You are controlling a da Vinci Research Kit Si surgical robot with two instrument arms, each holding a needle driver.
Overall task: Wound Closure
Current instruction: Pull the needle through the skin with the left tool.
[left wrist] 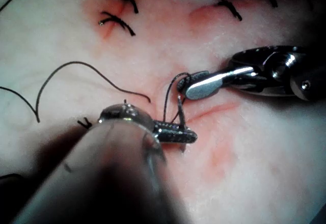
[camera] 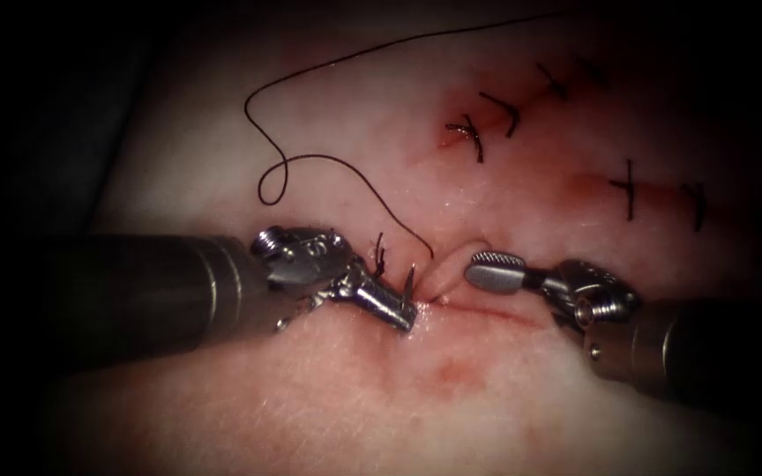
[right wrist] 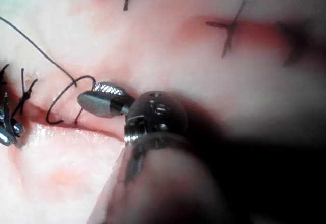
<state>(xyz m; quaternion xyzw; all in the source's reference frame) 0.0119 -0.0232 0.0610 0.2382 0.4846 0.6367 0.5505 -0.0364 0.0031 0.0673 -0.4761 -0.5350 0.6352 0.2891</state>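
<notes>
no readable text, labels, numbers or signs anywhere

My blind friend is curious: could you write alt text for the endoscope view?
The left claw is shut on the curved needle at the cut in the tissue, the needle's point standing free above. The right claw is open, holding nothing. Black thread loops across the tissue.

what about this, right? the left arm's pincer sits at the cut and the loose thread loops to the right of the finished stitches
No. The endoscope view shows the loose thread looping left of the finished stitches, not right. The left arm's pincer, shut on the needle, does sit at the cut; the right arm's pincer is open, empty.
</notes>
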